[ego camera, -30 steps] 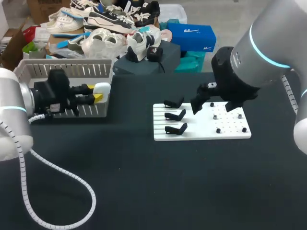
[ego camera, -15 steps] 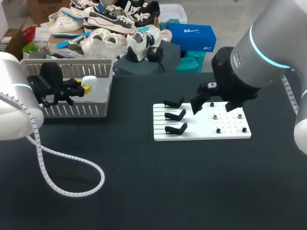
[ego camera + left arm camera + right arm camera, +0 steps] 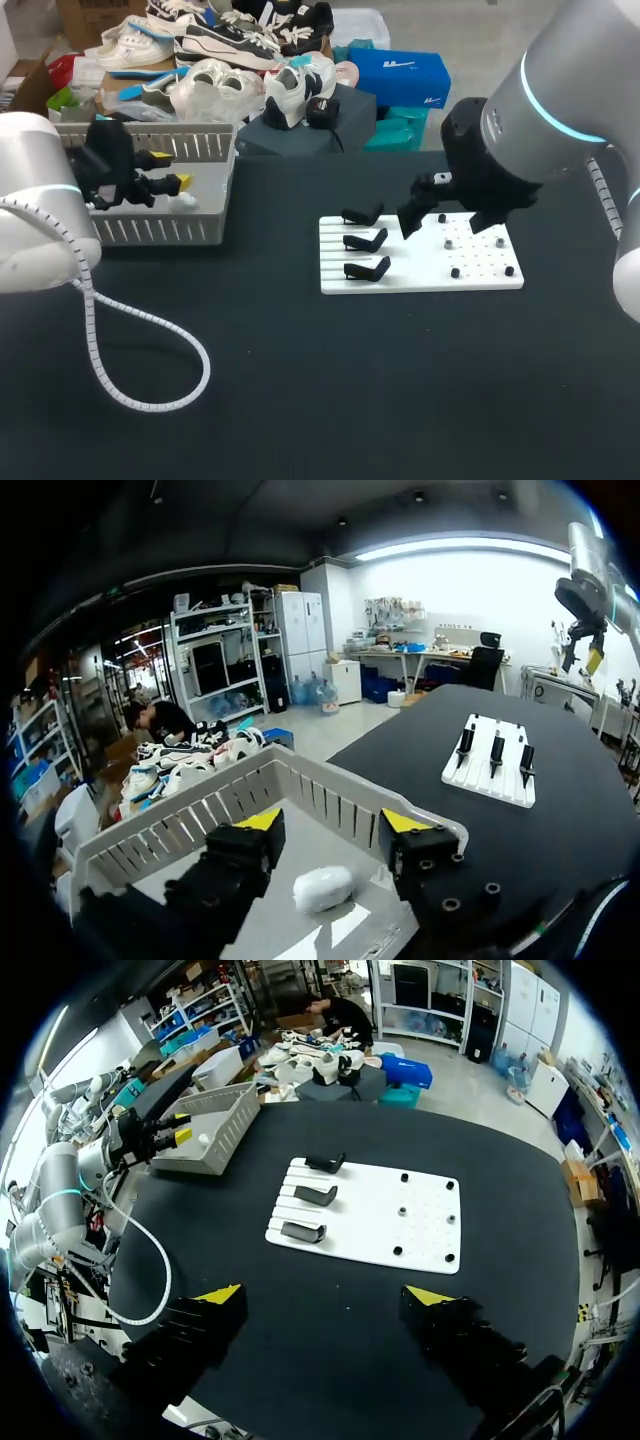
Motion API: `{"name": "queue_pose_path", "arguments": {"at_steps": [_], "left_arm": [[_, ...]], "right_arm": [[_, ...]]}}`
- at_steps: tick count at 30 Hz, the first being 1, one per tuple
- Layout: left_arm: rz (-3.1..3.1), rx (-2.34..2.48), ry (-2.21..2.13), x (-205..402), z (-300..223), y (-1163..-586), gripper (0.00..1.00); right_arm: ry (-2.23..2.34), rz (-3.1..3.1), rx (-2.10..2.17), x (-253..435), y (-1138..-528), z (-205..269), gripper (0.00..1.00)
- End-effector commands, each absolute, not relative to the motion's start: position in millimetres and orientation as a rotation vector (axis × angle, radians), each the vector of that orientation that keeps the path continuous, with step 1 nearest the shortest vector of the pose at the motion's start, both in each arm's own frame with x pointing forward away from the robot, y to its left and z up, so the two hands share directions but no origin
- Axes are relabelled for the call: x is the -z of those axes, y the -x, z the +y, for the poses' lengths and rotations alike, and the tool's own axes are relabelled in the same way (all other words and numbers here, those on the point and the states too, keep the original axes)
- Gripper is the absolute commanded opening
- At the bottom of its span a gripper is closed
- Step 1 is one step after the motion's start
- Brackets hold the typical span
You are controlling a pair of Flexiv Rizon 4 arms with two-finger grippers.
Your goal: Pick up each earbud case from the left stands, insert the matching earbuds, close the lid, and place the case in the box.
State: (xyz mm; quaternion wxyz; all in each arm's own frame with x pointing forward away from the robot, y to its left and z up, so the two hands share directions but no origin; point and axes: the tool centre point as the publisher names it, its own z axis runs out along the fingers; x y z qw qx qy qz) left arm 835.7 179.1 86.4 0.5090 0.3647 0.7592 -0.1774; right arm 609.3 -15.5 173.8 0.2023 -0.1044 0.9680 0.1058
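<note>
Left gripper (image 3: 333, 821) has swung in over the box (image 3: 150, 230) and let go: fingers wide and empty, white earbud case (image 3: 322, 888) lying inside beneath them. Right gripper (image 3: 325, 1294) open too (nothing held). Placing looks done; stands (image 3: 365, 242) seem bare, so lift clear.

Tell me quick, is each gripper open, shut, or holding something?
Left gripper: open, holding nothing; the white oval earbud case lies under it in the grey slatted plastic basket.
Right gripper: open, empty, above the black table.
</note>
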Motion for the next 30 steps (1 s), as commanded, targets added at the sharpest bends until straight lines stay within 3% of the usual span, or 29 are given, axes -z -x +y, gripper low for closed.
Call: {"name": "queue_pose_path", "arguments": {"at_steps": [1,13,30], "left_arm": [[1.788,0.136,-0.666,-100,170,-812,1.00],[1.680,0.370,-0.863,-142,116,-751,1.00],[1.680,0.577,-1.105,-144,74,-701,1.00]], "right_arm": [[0.287,2.694,-0.294,-173,-607,-16,1.00],[0.287,2.694,-0.294,-173,-607,-16,1.00],[0.287,2.694,-0.294,-173,-607,-16,1.00]]}}
